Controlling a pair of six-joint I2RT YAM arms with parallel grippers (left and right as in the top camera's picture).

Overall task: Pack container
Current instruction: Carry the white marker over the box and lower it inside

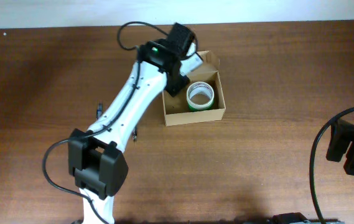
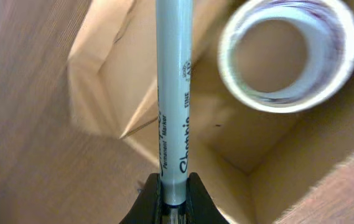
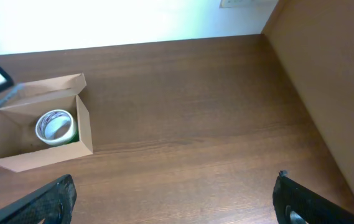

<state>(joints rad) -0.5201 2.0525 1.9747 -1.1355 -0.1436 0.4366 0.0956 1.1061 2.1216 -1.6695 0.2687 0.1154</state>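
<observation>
The left gripper [image 2: 175,194] hovers over the container [image 1: 195,116], jaws clamped on the tail of a slim, smooth grey marker [image 2: 174,93]. It is likely aimed at the free corner beside the tape roll [image 1: 200,95] (glossy white ring, lying flat). The plain tan cardboard box sits mid-table [image 1: 276,74]. The right gripper [image 3: 175,210] is well apart, jaws spread wide, empty.

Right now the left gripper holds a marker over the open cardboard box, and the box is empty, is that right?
Not quite: the box is not empty. The overhead view shows a tape roll lying inside it. The rest stands: the left gripper holds a marker over the open box.
</observation>
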